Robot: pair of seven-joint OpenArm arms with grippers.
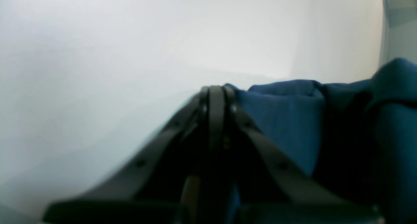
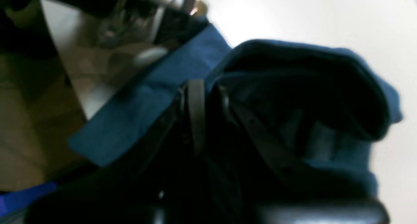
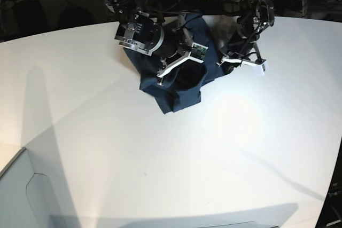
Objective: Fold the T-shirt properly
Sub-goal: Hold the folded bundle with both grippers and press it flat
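Much bare table [image 3: 160, 164] beside T-shirt [image 3: 176, 92]

No legible text, label, brand, number or sign appears anywhere in the three views; the wrist views are blurred.

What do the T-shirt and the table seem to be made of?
The T-shirt: soft knitted fabric, probably cotton, dark navy, matte. It sags and bunches in folds. The table: a hard, smooth white top, perhaps laminate or painted board. It looks flat, shows a soft sheen and carries blurred shadows.
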